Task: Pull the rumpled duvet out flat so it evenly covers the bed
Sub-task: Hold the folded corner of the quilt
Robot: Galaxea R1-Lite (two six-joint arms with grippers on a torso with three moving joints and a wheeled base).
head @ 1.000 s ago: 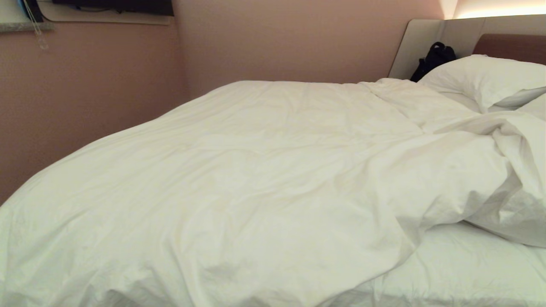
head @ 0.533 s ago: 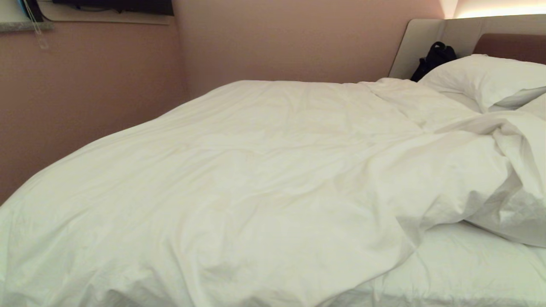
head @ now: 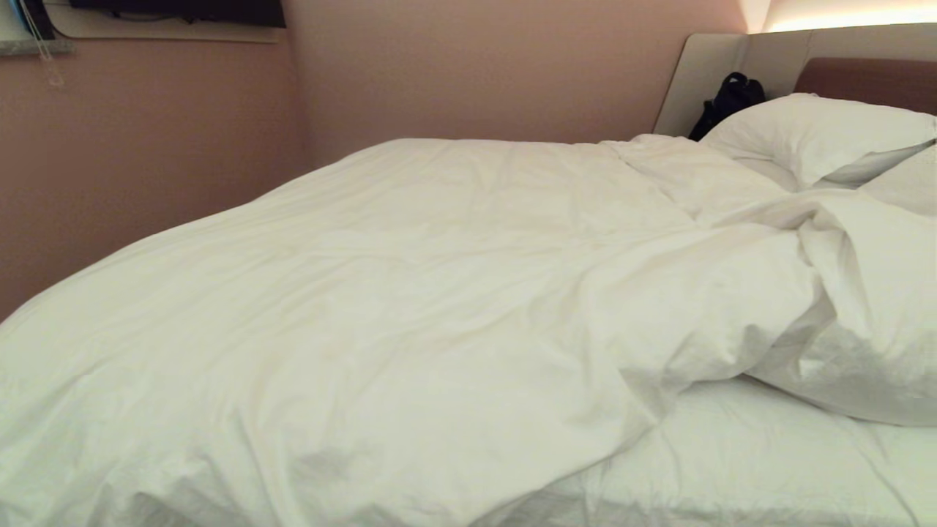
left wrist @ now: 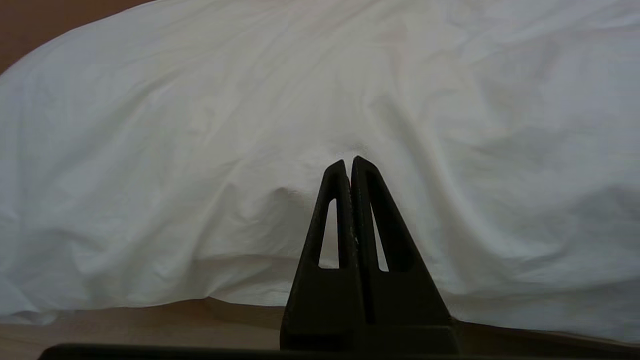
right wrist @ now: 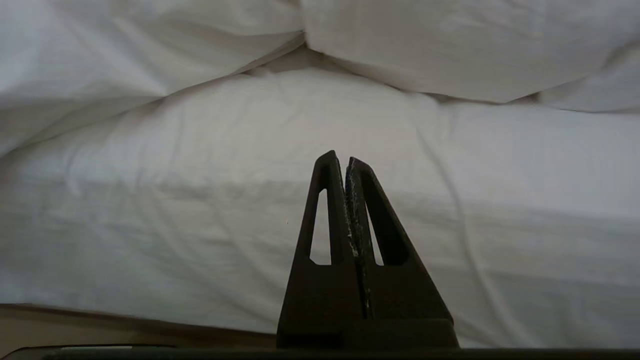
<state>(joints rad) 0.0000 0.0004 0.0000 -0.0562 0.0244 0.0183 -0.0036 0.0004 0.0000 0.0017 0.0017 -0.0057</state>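
Note:
The white puffy duvet [head: 381, 307] covers most of the bed, smooth on the left and bunched into a thick fold [head: 864, 307] at the right. Below that fold the sheeted mattress [head: 761, 461] lies bare. The beige and brown headboard [head: 864, 69] stands at the far right. Neither arm shows in the head view. In the left wrist view my left gripper [left wrist: 349, 161] is shut and empty, facing the duvet's hanging side [left wrist: 200, 150]. My right gripper [right wrist: 340, 156], seen in the right wrist view, is shut and empty, facing the mattress side [right wrist: 200, 225] below the duvet fold [right wrist: 450, 45].
Two white pillows [head: 812, 135] lie by the headboard, with a black bag [head: 725, 102] behind them. A pink-brown wall [head: 146, 146] runs along the bed's far and left sides. The beige bed base [left wrist: 125, 325] shows under the duvet's edge.
The whole head view has shifted a little to the left, so the camera has moved rightward. The duvet and both grippers look unchanged.

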